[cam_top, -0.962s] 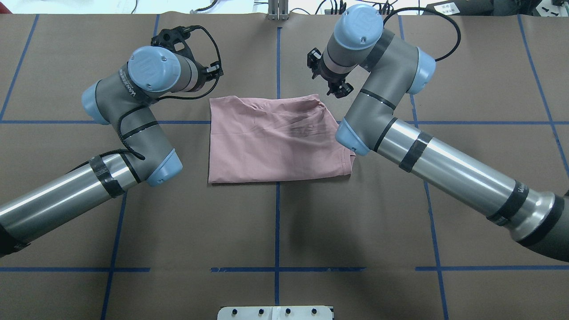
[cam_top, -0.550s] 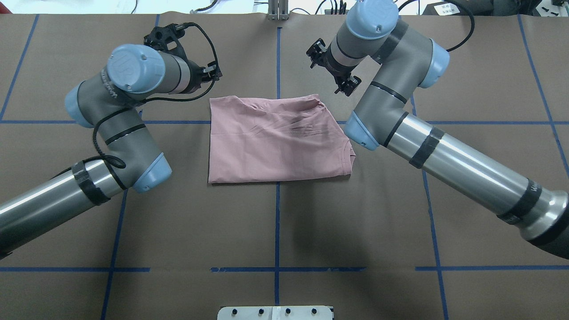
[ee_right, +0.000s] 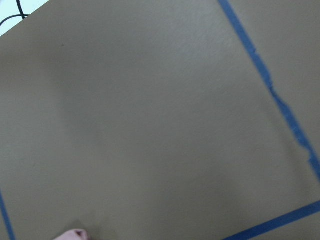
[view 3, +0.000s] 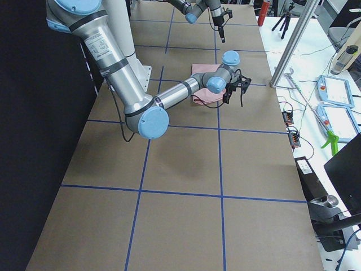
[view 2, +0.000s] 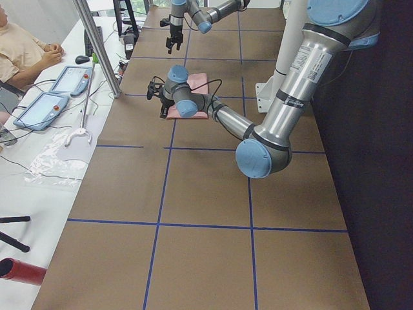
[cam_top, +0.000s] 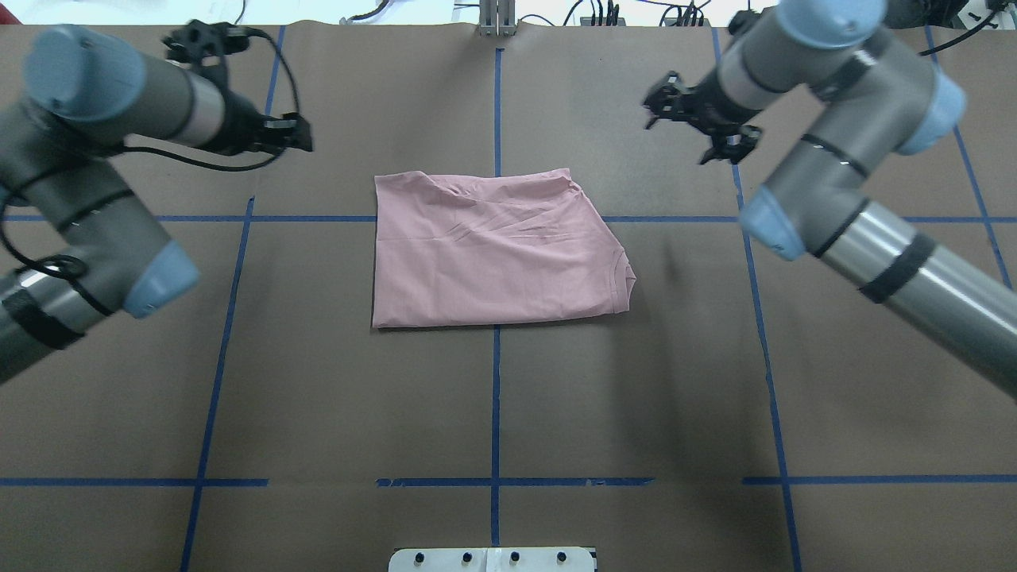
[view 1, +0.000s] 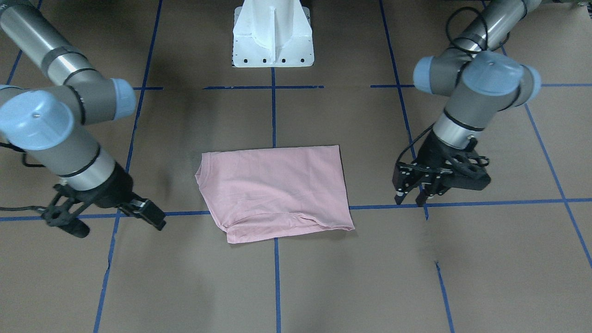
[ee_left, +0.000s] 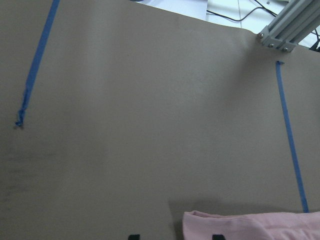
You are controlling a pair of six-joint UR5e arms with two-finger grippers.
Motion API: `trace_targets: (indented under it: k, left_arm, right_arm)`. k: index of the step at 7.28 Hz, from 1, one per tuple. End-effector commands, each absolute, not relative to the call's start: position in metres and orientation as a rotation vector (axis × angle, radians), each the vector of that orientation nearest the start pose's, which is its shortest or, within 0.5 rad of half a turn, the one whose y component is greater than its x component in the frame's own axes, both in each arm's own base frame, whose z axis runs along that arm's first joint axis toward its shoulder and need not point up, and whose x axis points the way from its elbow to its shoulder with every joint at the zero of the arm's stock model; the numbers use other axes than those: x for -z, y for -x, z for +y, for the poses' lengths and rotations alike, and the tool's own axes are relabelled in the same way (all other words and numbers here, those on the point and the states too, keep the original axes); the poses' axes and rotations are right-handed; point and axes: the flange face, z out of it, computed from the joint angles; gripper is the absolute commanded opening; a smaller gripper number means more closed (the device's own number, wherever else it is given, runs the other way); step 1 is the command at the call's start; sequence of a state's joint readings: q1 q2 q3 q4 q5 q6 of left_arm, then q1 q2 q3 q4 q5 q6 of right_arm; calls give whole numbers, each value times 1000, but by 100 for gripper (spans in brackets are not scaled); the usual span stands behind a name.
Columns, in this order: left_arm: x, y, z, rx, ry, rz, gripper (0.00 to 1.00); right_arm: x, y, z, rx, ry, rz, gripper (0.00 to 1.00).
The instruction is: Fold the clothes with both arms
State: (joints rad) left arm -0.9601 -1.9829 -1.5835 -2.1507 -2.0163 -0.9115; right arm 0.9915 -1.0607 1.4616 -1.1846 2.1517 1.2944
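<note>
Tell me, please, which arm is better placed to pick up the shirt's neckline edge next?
Probably the right: the neckline edge of the T-shirt faces the right end effector, while the left end effector would have to cross the whole shirt.

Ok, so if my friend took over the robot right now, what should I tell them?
Left gripper: open, empty, hanging over the table beside the shirt's far left corner.
Right gripper: open, empty, off past the shirt's far right corner.
Shirt: lies in the middle of the table, plain side up. Nothing touches it.
Done: the shirt is folded into a fairly neat rectangle, with a few wrinkles.
Left: probably little. Maybe one more fold to make it smaller, or smoothing the wrinkles.
</note>
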Motion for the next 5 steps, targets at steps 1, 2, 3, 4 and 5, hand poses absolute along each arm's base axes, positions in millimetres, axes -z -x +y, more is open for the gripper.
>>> trace_targets:
  k: [1, 2, 3, 4, 5]
  left_arm:
    - [-441, -168, -596, -196, -512, 872, 60]
    - [-467, -100, -591, -248, -541, 868, 61]
    - [-481, -45, -581, -256, -530, 930, 61]
    - [-485, -11, -567, -237, -517, 947, 61]
    - [-465, 8, -546, -173, -434, 933, 61]
  right_arm:
    - [-467, 194, -634, -117, -116, -795, 100]
    - [-494, 149, -629, 4, -118, -727, 100]
    - [-517, 97, -627, 63, -127, -689, 100]
    - [-541, 58, -618, 68, -125, -674, 100]
    - [-563, 33, -606, 76, -109, -710, 100]
